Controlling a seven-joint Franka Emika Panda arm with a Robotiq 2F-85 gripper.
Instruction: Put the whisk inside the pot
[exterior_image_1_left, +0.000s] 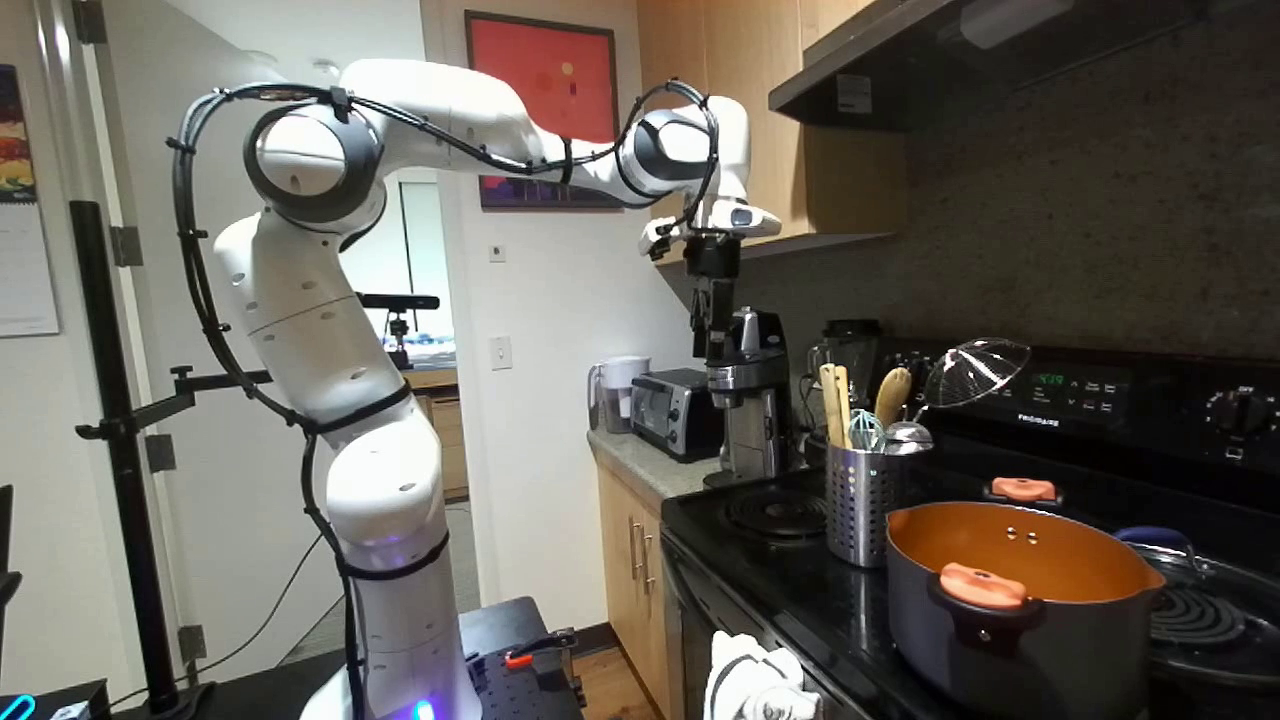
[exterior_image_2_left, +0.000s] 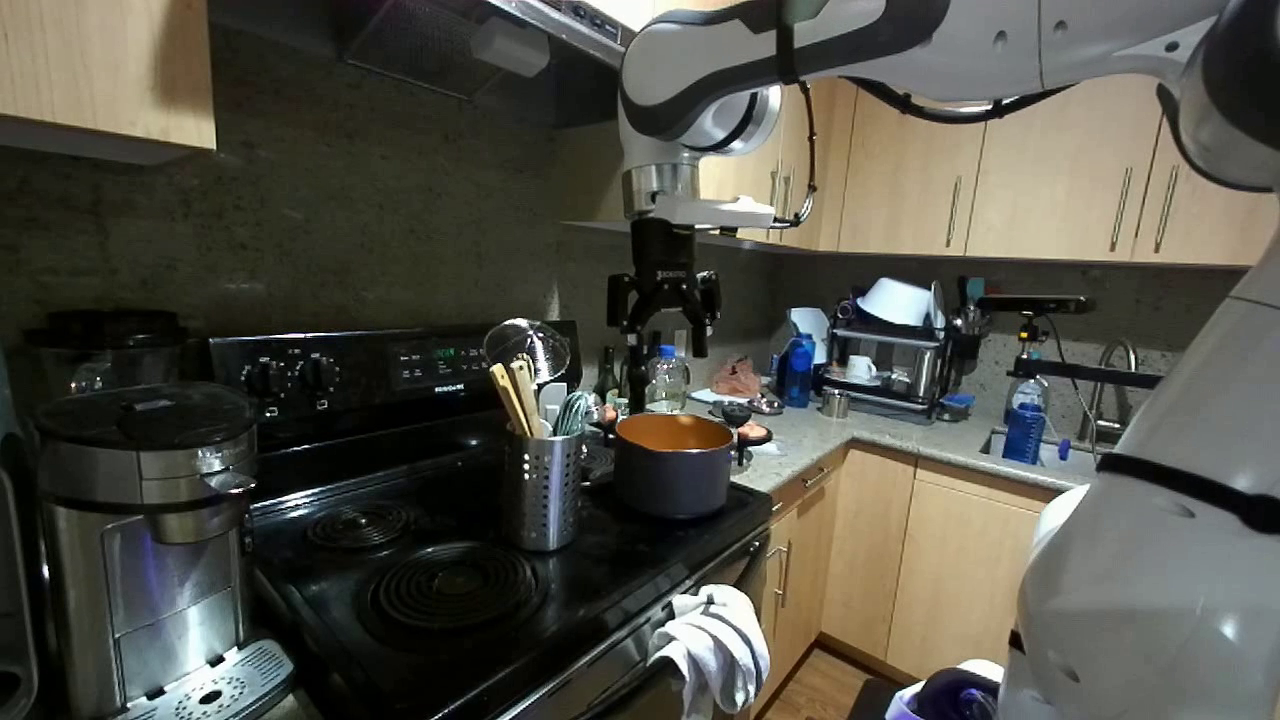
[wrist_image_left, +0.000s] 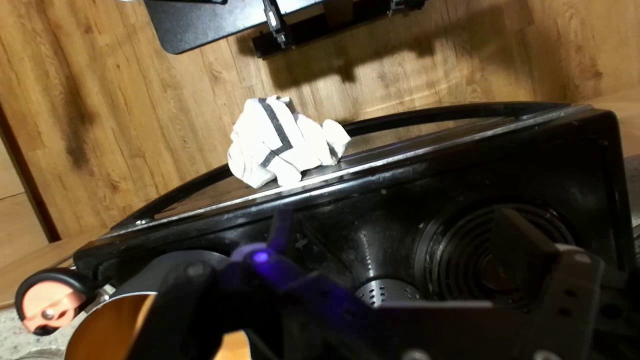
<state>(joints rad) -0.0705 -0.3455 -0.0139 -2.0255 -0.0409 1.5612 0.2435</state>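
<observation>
The whisk stands in the steel utensil canister, its teal wire loops above the rim; it also shows in an exterior view. Its lower part is hidden in the canister. The pot, dark outside and orange inside, stands on the stove beside the canister; it also shows in an exterior view and at lower left in the wrist view. My gripper is open and empty, pointing down, high above the stove. In the wrist view its fingers are wide apart; the whisk is hidden there.
Wooden utensils and a wire strainer stick up from the canister. A coffee machine stands beside the stove. A range hood hangs above. A towel hangs on the oven handle.
</observation>
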